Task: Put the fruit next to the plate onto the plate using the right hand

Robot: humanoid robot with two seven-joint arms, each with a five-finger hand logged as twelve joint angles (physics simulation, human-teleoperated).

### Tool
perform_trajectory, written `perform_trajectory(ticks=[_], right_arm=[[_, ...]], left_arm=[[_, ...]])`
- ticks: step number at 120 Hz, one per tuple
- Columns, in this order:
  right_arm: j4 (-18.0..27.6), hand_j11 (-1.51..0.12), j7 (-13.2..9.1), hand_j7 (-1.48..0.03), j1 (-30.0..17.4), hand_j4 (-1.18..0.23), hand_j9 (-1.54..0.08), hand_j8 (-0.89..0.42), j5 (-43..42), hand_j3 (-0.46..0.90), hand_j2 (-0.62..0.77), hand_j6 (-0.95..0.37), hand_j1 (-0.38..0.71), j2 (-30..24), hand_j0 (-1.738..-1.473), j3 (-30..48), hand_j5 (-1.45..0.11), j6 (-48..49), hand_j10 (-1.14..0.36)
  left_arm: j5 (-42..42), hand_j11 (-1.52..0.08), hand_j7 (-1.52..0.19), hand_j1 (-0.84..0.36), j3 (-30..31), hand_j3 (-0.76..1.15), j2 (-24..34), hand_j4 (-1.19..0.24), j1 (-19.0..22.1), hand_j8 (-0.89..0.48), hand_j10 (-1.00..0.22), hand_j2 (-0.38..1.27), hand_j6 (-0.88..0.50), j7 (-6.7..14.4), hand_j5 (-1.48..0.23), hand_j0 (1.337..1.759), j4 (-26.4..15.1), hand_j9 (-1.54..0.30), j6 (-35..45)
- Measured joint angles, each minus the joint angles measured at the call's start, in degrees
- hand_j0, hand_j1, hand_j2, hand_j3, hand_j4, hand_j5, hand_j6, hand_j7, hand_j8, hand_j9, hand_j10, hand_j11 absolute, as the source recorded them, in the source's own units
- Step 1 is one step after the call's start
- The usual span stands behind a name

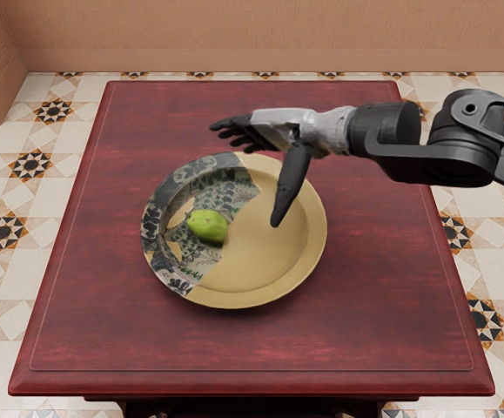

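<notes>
A small green fruit (207, 225) lies inside the plate (269, 270), on its left, patterned part. The plate is round and shallow, tan-gold on the right with a grey floral pattern on the left. My right hand (260, 148) hovers above the plate's far rim, its arm entering from the right edge. Its fingers (237, 131) are spread and the thumb (286, 187) points down toward the plate's middle. The hand holds nothing and is apart from the fruit, up and to its right.
The plate sits near the middle of a dark red wooden table (391, 296). Around the table lies a tiled floor with star patterns (30, 164), and a tan wall runs along the back.
</notes>
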Motion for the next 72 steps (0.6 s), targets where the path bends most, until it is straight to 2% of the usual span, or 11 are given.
perform_trajectory(ticks=[13,25,47,72], right_arm=[[3.7,-0.04,-3.5,-0.04,0.1,-0.02,-0.04,-0.03,9.8,0.0,0.02,-0.02,-0.32,-5.1,-1.658,1.6,-0.04,7.7,-0.03],[5.7,-0.06,-5.0,-0.06,0.1,-0.04,-0.06,-0.04,15.8,0.0,0.01,-0.04,-0.3,-8.7,-1.658,3.0,-0.06,14.0,-0.04],[6.5,-0.06,-5.8,-0.06,-0.4,-0.05,-0.06,-0.05,23.0,0.0,0.0,-0.05,-0.29,-14.7,-1.658,5.8,-0.06,21.5,-0.05],[5.8,-0.02,-5.8,-0.02,-5.4,-0.02,-0.02,-0.02,29.3,0.0,0.0,-0.02,-0.33,-25.7,-1.658,6.2,-0.02,23.0,-0.02]], left_arm=[[0.0,-0.02,-0.02,0.33,0.0,0.0,0.0,-0.01,0.0,-0.01,-0.01,0.0,-0.01,0.0,-0.02,1.658,0.0,-0.02,0.0],[0.0,-0.02,-0.02,0.33,0.0,0.0,0.0,-0.01,0.0,-0.01,-0.01,0.0,-0.01,0.0,-0.02,1.658,0.0,-0.02,0.0],[0.0,-0.02,-0.02,0.33,0.0,0.0,0.0,-0.01,0.0,-0.01,-0.01,0.0,-0.01,0.0,-0.02,1.658,-0.1,-0.02,0.0],[0.0,-0.02,-0.02,0.33,0.0,0.0,0.0,-0.01,0.8,-0.01,-0.01,0.0,-0.01,0.1,-0.02,1.658,-0.1,-0.02,0.0]])
